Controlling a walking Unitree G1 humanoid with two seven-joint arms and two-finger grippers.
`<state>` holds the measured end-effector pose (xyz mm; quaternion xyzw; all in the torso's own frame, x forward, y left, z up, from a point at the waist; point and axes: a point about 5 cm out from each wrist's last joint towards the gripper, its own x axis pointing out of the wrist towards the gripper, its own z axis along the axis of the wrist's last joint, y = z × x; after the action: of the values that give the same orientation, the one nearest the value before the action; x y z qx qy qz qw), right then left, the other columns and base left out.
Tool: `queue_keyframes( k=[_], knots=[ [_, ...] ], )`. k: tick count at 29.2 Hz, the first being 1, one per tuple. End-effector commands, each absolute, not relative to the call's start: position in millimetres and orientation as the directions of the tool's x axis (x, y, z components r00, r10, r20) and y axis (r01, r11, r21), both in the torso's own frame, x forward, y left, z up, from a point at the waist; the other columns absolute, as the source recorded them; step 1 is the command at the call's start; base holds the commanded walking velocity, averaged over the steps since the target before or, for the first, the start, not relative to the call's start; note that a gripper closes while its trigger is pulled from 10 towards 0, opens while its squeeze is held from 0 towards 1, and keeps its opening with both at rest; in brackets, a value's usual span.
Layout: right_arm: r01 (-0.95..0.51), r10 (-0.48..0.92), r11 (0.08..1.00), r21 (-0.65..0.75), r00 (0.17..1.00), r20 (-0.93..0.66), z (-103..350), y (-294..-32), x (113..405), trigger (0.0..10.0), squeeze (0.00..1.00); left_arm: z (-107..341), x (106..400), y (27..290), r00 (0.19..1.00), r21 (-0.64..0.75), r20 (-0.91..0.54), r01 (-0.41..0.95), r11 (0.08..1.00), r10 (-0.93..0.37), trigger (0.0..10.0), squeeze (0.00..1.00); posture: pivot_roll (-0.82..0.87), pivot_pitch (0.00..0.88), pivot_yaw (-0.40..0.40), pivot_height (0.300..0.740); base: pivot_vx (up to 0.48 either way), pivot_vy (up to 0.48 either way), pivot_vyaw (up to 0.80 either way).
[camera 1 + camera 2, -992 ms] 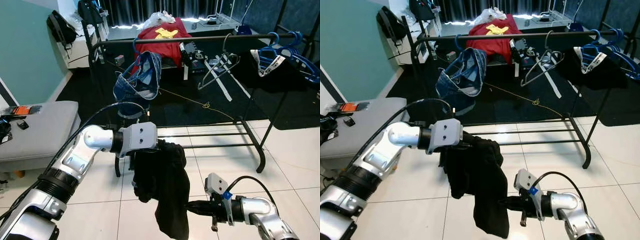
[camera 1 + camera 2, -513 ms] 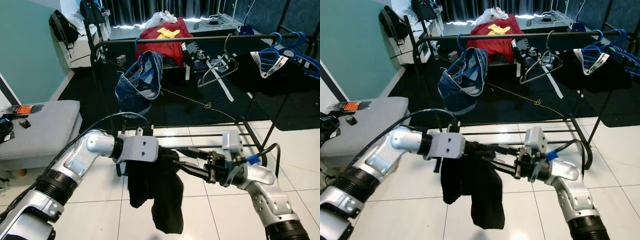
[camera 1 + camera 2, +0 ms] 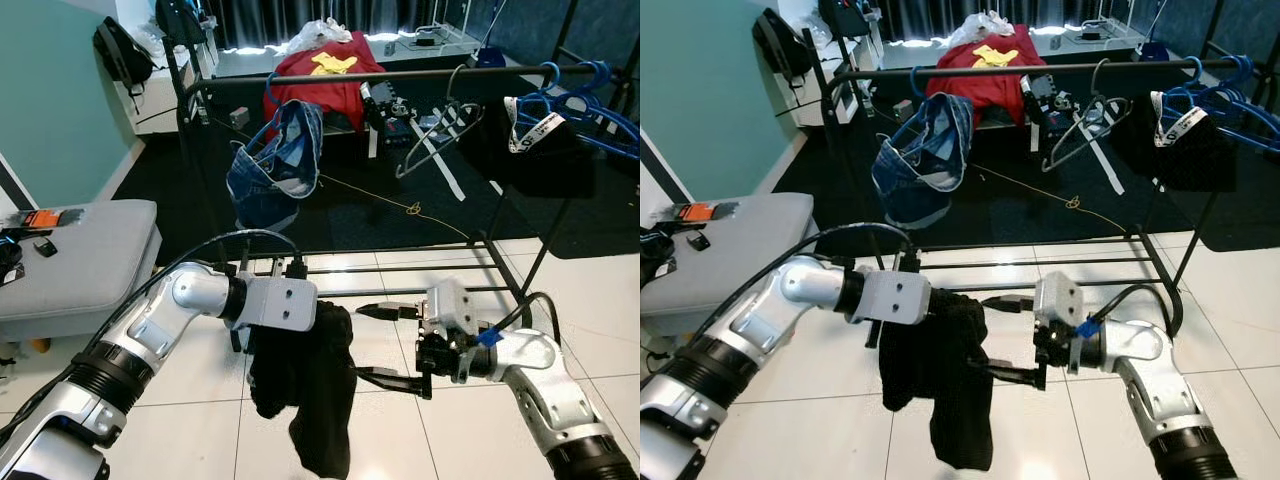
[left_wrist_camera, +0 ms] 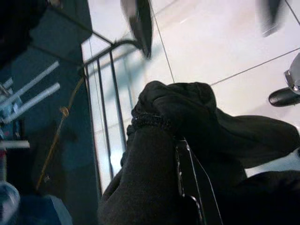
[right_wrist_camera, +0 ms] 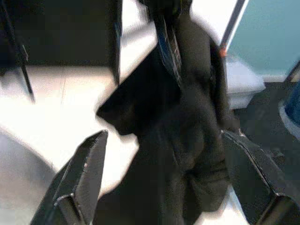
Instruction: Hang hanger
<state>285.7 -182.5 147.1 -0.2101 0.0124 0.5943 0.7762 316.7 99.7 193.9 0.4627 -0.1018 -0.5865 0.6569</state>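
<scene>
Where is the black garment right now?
In the left eye view the black garment hangs from the left gripper over the tiled floor, with the open right gripper beside it.

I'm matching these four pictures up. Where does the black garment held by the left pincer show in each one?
Left eye view: black garment hangs low, centre-left.
Right eye view: low, left of centre.
Left wrist view: bunched across the lower middle.
Right wrist view: hanging in the middle.
Shared landmark: white tiled floor.
</scene>
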Motion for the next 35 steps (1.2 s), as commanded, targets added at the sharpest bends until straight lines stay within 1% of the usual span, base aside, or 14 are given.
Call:
queue_keyframes(
  k=[1,2,6,12,15,16,18,23,30,31,32,33,35],
  knots=[
    [-0.921,0.902,0.177,-0.348,0.293,-0.316,144,-182,288,10.0,0.0,199,313,97,0.265,0.74,-0.389,0.661,-0.128,-0.882,10.0,0.0,0.05,0.072,0.056,0.74,0.0,0.0,0.0],
    [-0.896,0.892,0.206,-0.393,0.337,-0.301,151,-186,296,10.0,0.0,199,307,95,0.231,0.737,-0.396,0.657,-0.157,-0.889,10.0,0.0,0.05,0.072,0.054,0.74,0.0,0.0,0.0],
    [-0.885,0.899,0.222,-0.409,0.348,-0.266,157,-186,301,10.0,0.0,197,302,92,0.204,0.732,-0.399,0.658,-0.177,-0.894,10.0,0.0,0.05,0.073,0.052,0.74,0.0,0.0,0.0],
    [-0.902,0.943,0.177,-0.393,0.269,-0.194,163,-170,302,10.0,0.0,196,294,84,0.163,0.725,-0.4,0.658,-0.202,-0.902,10.0,0.0,0.05,0.075,0.047,0.74,0.0,0.0,0.0],
    [-0.904,0.948,0.171,-0.393,0.26,-0.186,163,-168,303,10.0,0.0,195,293,84,0.16,0.724,-0.4,0.659,-0.205,-0.902,10.0,0.0,0.05,0.075,0.047,0.74,0.0,0.0,0.0],
    [-0.923,0.953,0.134,-0.361,0.22,-0.208,159,-164,301,10.0,0.0,197,292,81,0.15,0.727,-0.395,0.655,-0.208,-0.906,10.0,0.0,0.05,0.078,0.048,0.74,0.0,0.0,0.0],
    [-0.943,0.953,0.089,-0.322,0.175,-0.249,151,-161,299,10.0,0.0,199,290,78,0.137,0.732,-0.385,0.648,-0.211,-0.913,10.0,0.0,0.05,0.079,0.05,0.74,0.0,0.0,0.0],
    [-0.949,0.949,0.067,-0.309,0.157,-0.275,146,-161,298,10.0,0.0,200,288,76,0.13,0.735,-0.379,0.644,-0.213,-0.916,10.0,0.0,0.05,0.079,0.05,0.74,0.0,0.0,0.0],
    [-0.963,0.951,0.058,-0.262,0.133,-0.279,138,-156,302,10.0,0.0,206,279,67,0.09,0.742,-0.351,0.634,-0.218,-0.932,10.0,0.0,0.06,0.083,0.045,0.74,0.0,0.0,0.0],
    [-0.965,0.953,0.066,-0.255,0.137,-0.27,138,-155,304,5.0,0.0,207,279,67,0.086,0.742,-0.35,0.634,-0.22,-0.933,10.0,0.0,0.07,0.083,0.044,0.74,0.0,0.0,0.0],
    [-0.965,0.953,0.066,-0.255,0.137,-0.27,138,-155,304,5.0,0.0,207,279,67,0.086,0.742,-0.35,0.634,-0.22,-0.933,10.0,0.0,0.07,0.083,0.044,0.74,0.0,0.0,0.0],
    [-0.965,0.955,0.08,-0.249,0.145,-0.257,139,-154,306,0.0,0.0,207,278,67,0.085,0.741,-0.351,0.634,-0.221,-0.933,10.0,0.0,0.07,0.083,0.044,0.74,0.0,0.0,0.0],
    [-0.966,0.958,0.094,-0.239,0.154,-0.243,140,-154,308,0.0,0.0,207,278,67,0.084,0.738,-0.351,0.637,-0.22,-0.933,10.0,0.0,0.07,0.083,0.046,0.74,0.0,0.0,0.0]
  ],
)
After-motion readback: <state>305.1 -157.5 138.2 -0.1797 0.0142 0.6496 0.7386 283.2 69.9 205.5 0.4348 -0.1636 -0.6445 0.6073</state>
